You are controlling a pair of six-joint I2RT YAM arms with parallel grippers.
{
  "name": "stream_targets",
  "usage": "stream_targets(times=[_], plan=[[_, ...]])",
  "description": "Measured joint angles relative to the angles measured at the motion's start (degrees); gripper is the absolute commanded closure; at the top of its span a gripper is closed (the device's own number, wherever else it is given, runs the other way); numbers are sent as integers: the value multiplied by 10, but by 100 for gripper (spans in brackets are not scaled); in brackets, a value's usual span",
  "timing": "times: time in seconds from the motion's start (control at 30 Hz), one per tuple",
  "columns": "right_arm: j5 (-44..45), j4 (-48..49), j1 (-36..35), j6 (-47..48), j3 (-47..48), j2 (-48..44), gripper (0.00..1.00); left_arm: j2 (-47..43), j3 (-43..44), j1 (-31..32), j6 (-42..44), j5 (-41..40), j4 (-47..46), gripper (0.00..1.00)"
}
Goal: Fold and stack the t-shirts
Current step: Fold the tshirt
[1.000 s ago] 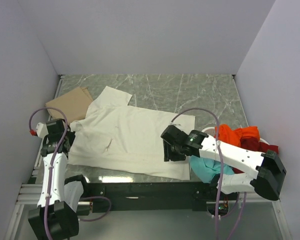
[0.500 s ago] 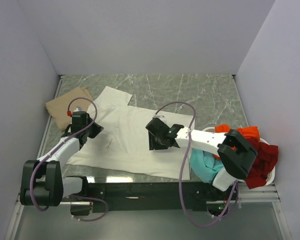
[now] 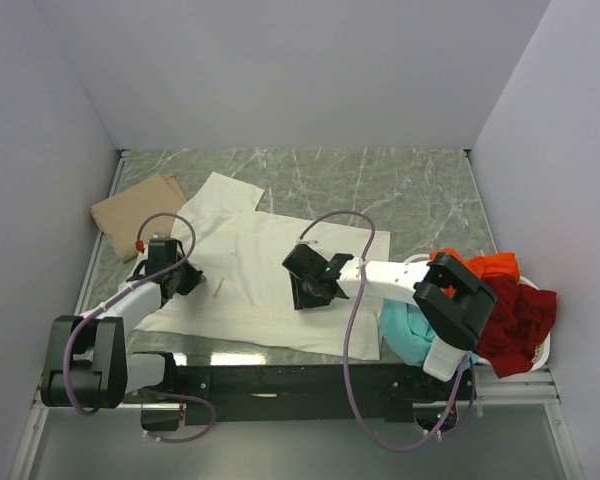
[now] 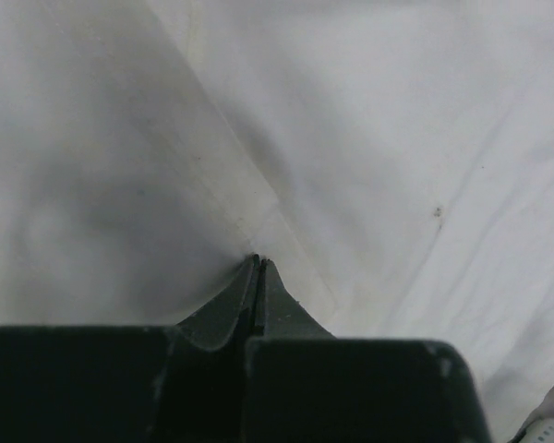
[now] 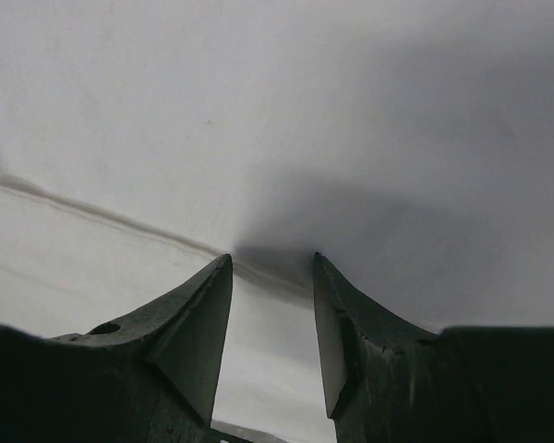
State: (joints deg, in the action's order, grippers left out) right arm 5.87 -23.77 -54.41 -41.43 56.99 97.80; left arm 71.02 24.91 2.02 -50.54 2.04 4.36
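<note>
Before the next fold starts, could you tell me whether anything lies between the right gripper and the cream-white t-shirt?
Nothing visible does. The right gripper is open with its tips down at the cream-white t-shirt, and only bare cloth shows in the gap.

Soft even light; dim, blurry wrist-view shadows on cream-white t-shirt (image 4: 397,138)

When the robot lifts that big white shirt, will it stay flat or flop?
Probably flop: the white t-shirt lies wrinkled and puckers where the left gripper pinches it. Likely light too: its hem looks thin in the wrist views.
</note>
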Motion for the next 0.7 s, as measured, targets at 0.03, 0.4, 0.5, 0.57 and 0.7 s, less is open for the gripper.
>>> stream_targets(times=[0.03, 0.4, 0.5, 0.57, 0.7], plan=[[-2, 0, -4, 0, 0, 0, 53, -2, 2, -1, -6, -5, 8, 100], [-7, -13, -53, -12, -4, -5, 53, -90, -24, -6, -78, -53, 113, 100], [-8, -16, -60, -14, -8, -9, 53, -121, -29, -6, -90, -67, 153, 100], [-9, -18, -62, -16, -11, -12, 52, -141, -29, -6, -95, -76, 182, 100], [-10, -29, -62, -16, -10, -14, 50, -180, -28, -6, -109, -90, 233, 100]])
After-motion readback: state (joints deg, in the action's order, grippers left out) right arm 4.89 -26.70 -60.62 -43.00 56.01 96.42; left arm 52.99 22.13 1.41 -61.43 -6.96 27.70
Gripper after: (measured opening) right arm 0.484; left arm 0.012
